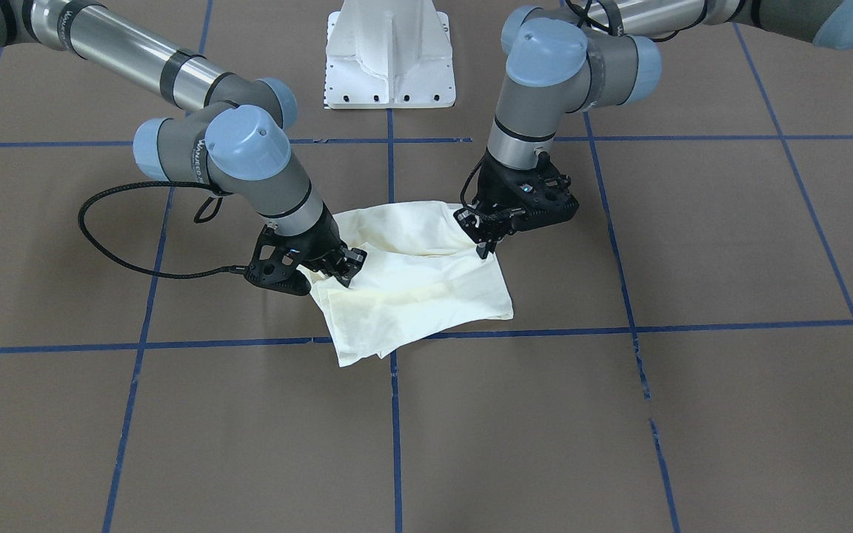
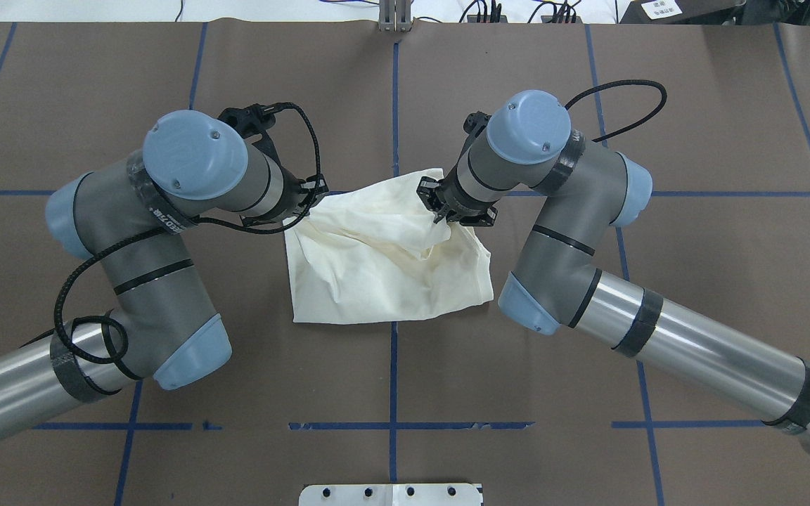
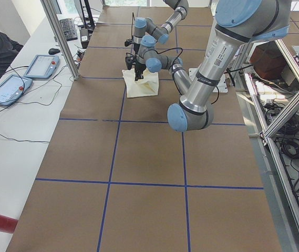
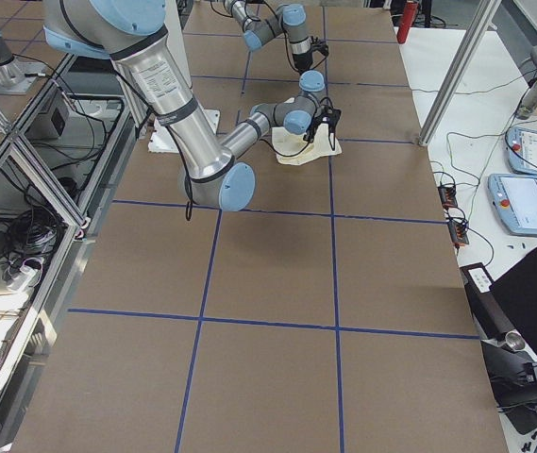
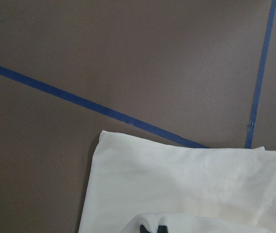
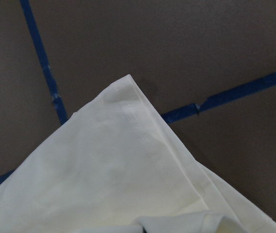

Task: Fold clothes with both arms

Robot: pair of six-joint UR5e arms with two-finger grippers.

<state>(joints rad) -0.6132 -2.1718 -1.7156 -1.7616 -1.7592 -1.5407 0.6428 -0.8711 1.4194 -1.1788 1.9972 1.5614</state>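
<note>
We see a cream-white T-shirt (image 1: 419, 289), folded into a rough rectangle with only plain cloth showing, lying on the brown worktop (image 1: 619, 414) between the two sets of jaws. The left arm (image 1: 537, 111) has its jaws pinched together on the cloth's left edge. The right arm (image 1: 249, 155) has its jaws clamped on the right edge, and the fabric puckers up towards each.

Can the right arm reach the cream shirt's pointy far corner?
Probably yes: that corner lies bare just beyond the black right gripper, though it seems shut on the cream shirt.
</note>
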